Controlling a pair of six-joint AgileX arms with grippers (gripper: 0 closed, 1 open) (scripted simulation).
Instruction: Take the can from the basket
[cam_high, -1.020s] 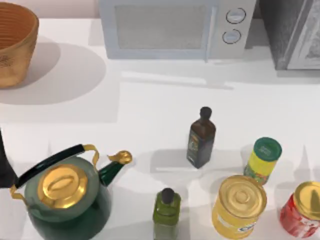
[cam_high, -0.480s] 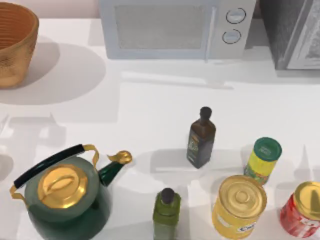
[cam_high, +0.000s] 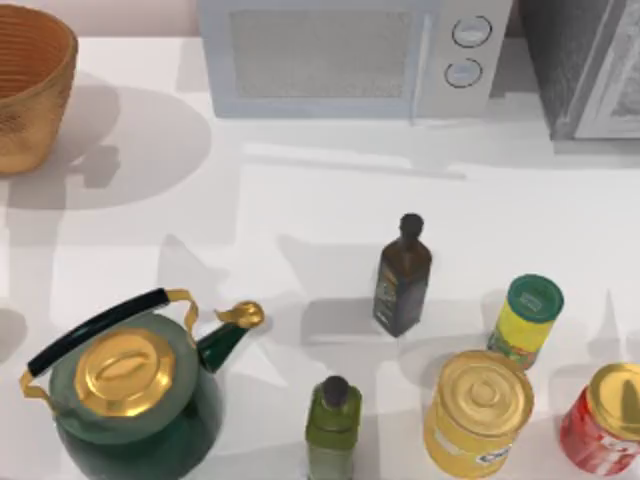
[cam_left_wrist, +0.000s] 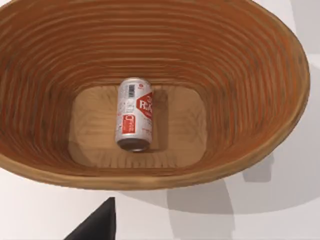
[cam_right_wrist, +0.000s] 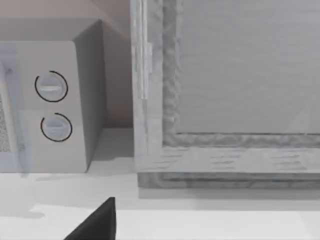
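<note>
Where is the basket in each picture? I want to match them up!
Top view: the basket sits at the table's far left corner, partly cut off by the picture's edge.
Left wrist view: you look down into it, with the can lying on its side on the bottom.
Right wrist view: not in it.
Shared landmark: the basket's orange-brown wicker rim.

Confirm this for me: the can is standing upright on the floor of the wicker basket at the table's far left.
Not quite. The can is lying on its side, not standing upright; the left wrist view shows it. The rest holds: it rests on the floor of the wicker basket at the table's far left.
</note>
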